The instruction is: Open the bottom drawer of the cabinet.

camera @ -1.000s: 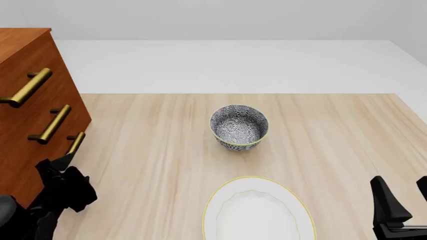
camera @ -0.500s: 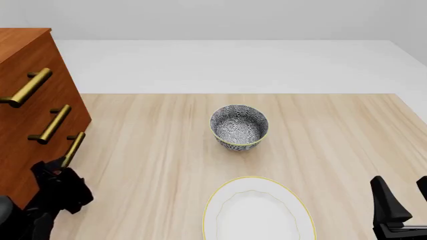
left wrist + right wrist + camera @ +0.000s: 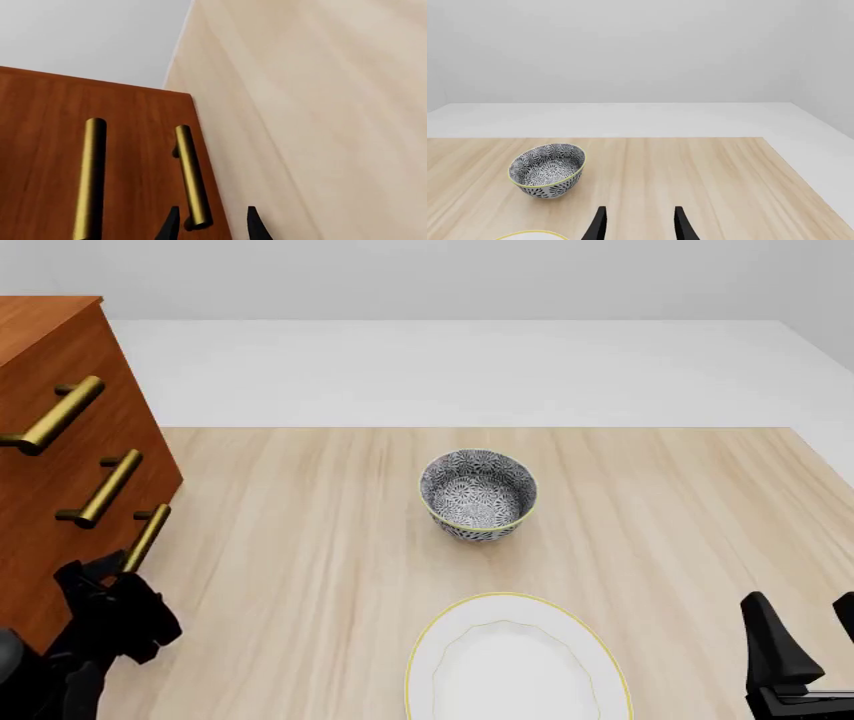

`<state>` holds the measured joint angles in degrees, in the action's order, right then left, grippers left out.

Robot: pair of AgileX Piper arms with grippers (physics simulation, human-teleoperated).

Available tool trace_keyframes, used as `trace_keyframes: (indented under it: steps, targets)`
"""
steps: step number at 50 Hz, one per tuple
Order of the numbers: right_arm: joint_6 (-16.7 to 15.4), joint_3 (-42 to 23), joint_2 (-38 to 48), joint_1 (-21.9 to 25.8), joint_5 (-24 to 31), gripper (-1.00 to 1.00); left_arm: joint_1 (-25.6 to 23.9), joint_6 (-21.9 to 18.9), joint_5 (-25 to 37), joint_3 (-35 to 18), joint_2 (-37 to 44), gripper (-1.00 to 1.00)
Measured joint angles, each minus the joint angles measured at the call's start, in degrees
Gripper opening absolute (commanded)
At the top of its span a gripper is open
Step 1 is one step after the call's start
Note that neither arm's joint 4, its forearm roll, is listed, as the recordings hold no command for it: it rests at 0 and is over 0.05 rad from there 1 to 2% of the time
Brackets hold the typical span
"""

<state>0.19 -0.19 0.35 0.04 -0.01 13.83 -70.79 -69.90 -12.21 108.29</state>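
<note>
A: Entry, my console. The cabinet [image 3: 60,455] stands at the table's [image 3: 334,540] left edge in the front view, its three brass handles stacked down its face. The bottom drawer [image 3: 113,165] is the lowest one, and its handle [image 3: 147,527] sits just above the tabletop.

B: Where do you have the left gripper [image 3: 210,225]?

A: At the near end of that lowest handle [image 3: 192,175]. In the left wrist view I see the two dark fingertips [image 3: 172,225] on either side of the bar's end, one on each side, jaws parted much wider than the bar. I cannot tell from the frames whether either pad touches the brass. In the front view the left gripper [image 3: 114,585] is a dark mass just below the handle.

B: Drawer state?

A: Its front looks flush with the cabinet face; I see no gap.

B: Right side?

A: The right gripper [image 3: 637,225] sits low at the near right corner of the table, well apart from the cabinet. Its fingers [image 3: 680,225] are spread and hold nothing. Ahead of it I see the patterned bowl [image 3: 547,170] upright mid-table, and a sliver of the white plate's [image 3: 534,234] yellow rim. In the front view the plate [image 3: 518,660] lies near me, just this side of the bowl [image 3: 478,493], not touching it.
</note>
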Motion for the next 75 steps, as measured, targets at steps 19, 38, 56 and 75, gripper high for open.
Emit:
trace_keyframes:
  steps: [19, 38, 56, 75]
  targets:
    - [0.0, 0.0, 0.0, 0.0, 0.0, 1.0, 0.22, 0.37, -0.01, -1.7, 1.96, 1.0]
    - [0.0, 0.0, 0.0, 0.0, 0.0, 1.0, 0.47, 0.69, -0.01, -2.26, 0.36, -1.0]
    - [0.0, 0.0, 0.0, 0.0, 0.0, 1.0, -0.92, 0.45, 0.7, -1.8, -0.84, -1.0]
    - [0.0, 0.0, 0.0, 0.0, 0.0, 1.0, -3.36, 0.1, 1.29, -1.14, -1.78, -1.0]
